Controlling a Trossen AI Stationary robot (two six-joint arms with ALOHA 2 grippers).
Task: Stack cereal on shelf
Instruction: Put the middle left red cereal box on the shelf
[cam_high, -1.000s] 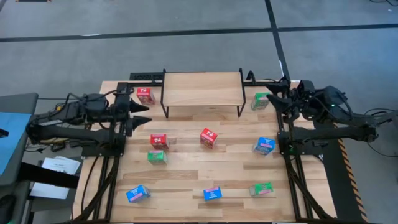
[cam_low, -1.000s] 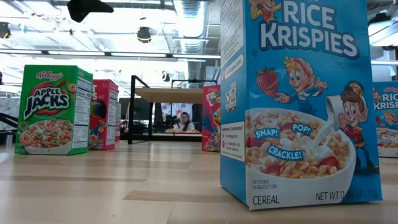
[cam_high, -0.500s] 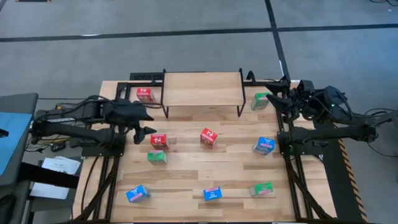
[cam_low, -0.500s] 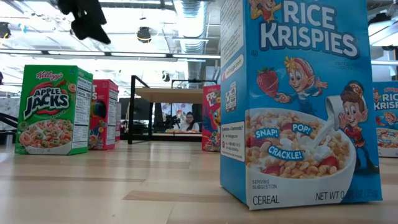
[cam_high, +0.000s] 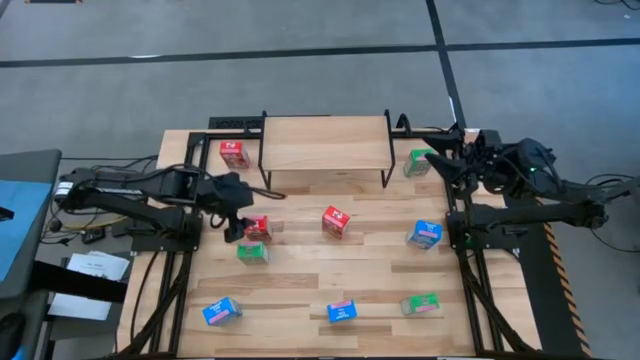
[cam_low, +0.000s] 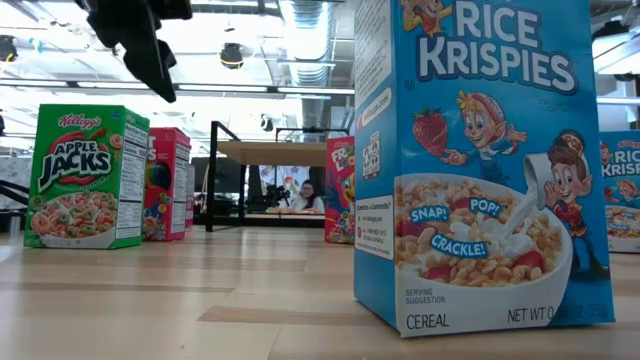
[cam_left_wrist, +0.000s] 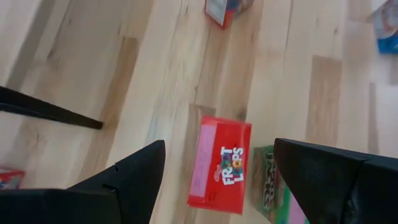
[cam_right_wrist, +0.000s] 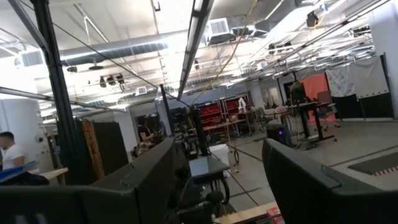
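Nine cereal boxes lie scattered on the table (cam_high: 300, 275) and none yet on the shelf (cam_high: 325, 143), which stands at the upper middle of the high view with its board bare; the task, by my reading, is at its first pick; the right arm waits at the upper right of that view, its hand (cam_high: 437, 165) released and empty beside a green box (cam_high: 418, 161), its wrist camera looking off into the room; the left hand (cam_high: 247, 203), left of centre in the high view, hangs spread and grasping nothing, just up and left of the red box (cam_high: 256, 227), and is far the nearer of the two to it; in the left wrist view that red box (cam_left_wrist: 221, 163) sits between the two dark fingers (cam_left_wrist: 134, 174) and slightly beyond them, its long axis running roughly along the line of approach, so the jaws look set to close across its short sides after a short drop; another green box (cam_high: 252, 252) stands just below it in the high view, near enough to be nudged; compared with a second ago, the left arm has swung from beside the far red box (cam_high: 233, 152) in toward the centre, and in the low view its hand (cam_low: 140, 45) has come down into the upper left; the right arm has not moved.
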